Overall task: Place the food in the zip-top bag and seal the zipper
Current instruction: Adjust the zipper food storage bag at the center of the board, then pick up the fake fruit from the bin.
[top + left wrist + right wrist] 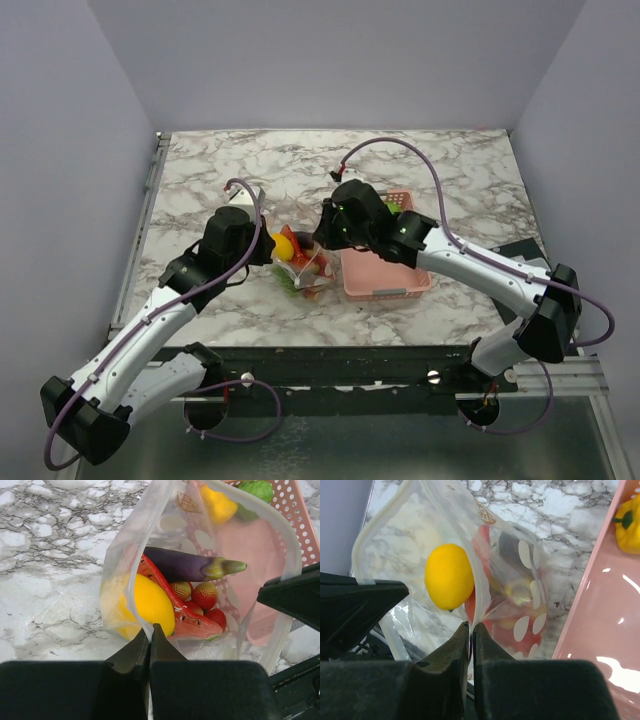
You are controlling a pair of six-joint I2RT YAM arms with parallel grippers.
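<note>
Closest to us, the left hand (pixel 150 639) is pinched shut on one lip of the zip-top bag (pixel 125 545), and the right hand (pixel 471 629) clamps the opposite lip. We see the bag between the arms over the tabletop (pixel 230 160), just beside the pink basket (pixel 385 295), its mouth gaping.

We judge sealing is near. To do it well, we would draw both lips taut and level so the zipper (pixel 360 537) tracks meet before pressing.

Our left wrist view shows eggplant (pixel 185 565), strawberries (pixel 205 595) and lemon (pixel 150 602) inside. Only the right wrist view plainly shows a yellow pepper (pixel 627 522) lying in the basket, so filling may be unfinished.
</note>
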